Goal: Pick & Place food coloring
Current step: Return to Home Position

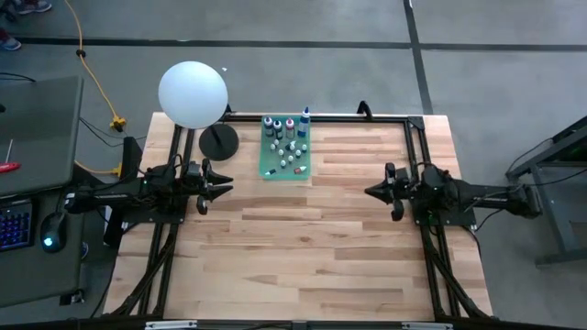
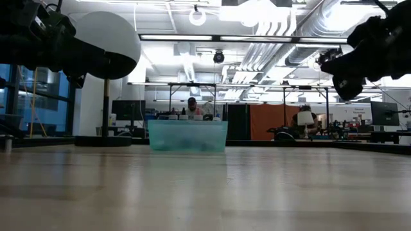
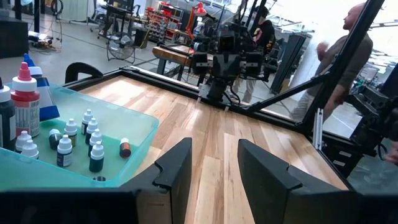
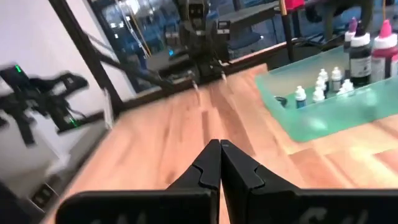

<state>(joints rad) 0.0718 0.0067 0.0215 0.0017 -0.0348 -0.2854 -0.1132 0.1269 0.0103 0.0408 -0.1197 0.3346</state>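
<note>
Wooden table (image 1: 312,247) in an open workshop, its 2 arms drawn back to the side edges: the left gripper (image 1: 227,186) hangs with jaws parted, the right gripper (image 1: 370,192) with jaws pressed together on nothing. About 12 food coloring bottles (image 1: 290,148) stand in a green tray (image 1: 265,158) at the far edge, beside a lamp (image 1: 193,93). Light, rigid and easily tipped, they likely need a pinch across the body, below the cap.
</note>
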